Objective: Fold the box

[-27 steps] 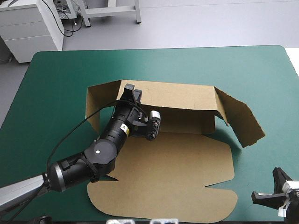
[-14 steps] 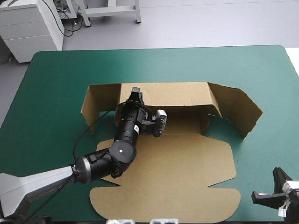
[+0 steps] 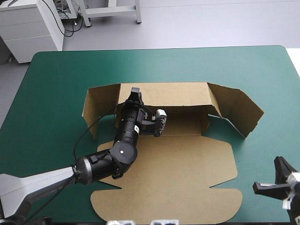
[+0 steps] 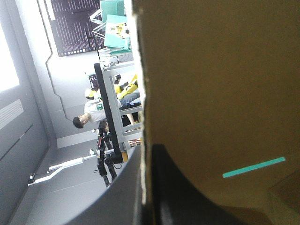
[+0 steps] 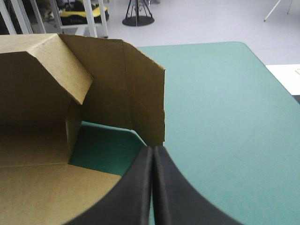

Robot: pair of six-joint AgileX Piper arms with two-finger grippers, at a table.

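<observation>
The brown box (image 3: pixel 178 164) lies open on the teal-green cover, its back wall (image 3: pixel 173 93) raised and its lid panel flat toward the near edge. Both side flaps stand angled outward. My left gripper (image 3: pixel 135 92) reaches over the base to the back wall's top edge near its left corner. In the left wrist view that gripper (image 4: pixel 144 187) is shut on the box wall (image 4: pixel 211 84), whose edge runs between the black fingers. My right gripper (image 3: pixel 277 179) hovers off the box at the table's near right corner. It is shut (image 5: pixel 152 152) on nothing, and the box's right flap (image 5: pixel 108 79) stands ahead of it.
Bare teal-green cover (image 3: pixel 56 84) surrounds the box, widest along the left side. A white cabinet (image 3: pixel 28 28) stands beyond the far left corner. The left arm's body lies across the box's base and lid panel.
The left gripper pushed the back wall more upright and shifted slightly right along it; both side flaps swung with it. The right gripper rose a little.
</observation>
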